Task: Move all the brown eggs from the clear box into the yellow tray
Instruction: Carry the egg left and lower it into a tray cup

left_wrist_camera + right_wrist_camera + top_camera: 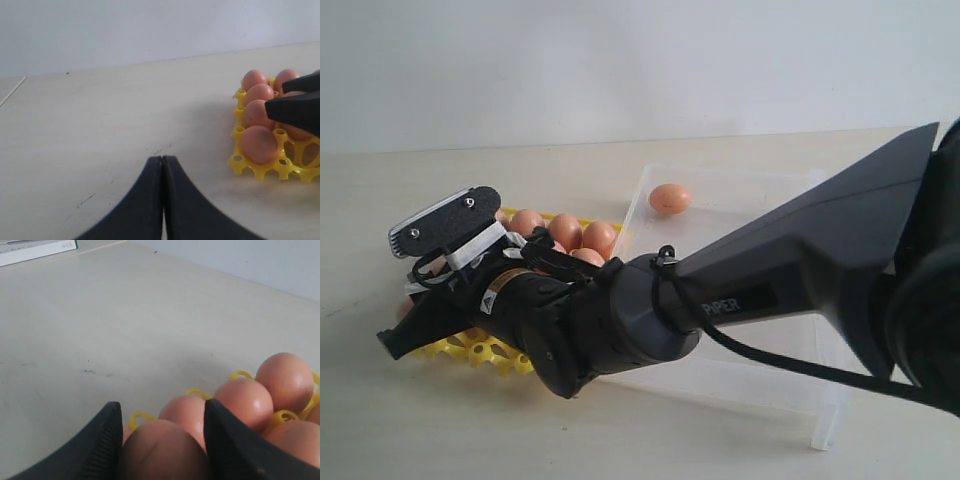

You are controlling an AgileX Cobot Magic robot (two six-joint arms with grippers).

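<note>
Now the right claw point(161, 422) hugs one brown egg point(162, 452) between its fingers, over the yellow tray point(480, 352), lower left of the outside view. Just beside it sit other eggs point(240, 402). If it lets go off a cup, the egg may bump them and crack, or roll off the tray's edge. Past that edge the table point(440, 430) is bare. The last egg point(670, 198) waits in the clear box point(750, 205), upper middle. The left claw point(162, 167) is pinched together, holding nothing.

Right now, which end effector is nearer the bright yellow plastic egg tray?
Right. The right end effector grips a smooth brown egg over the yellow tray; the left end effector, shut, sits off to its side.
</note>
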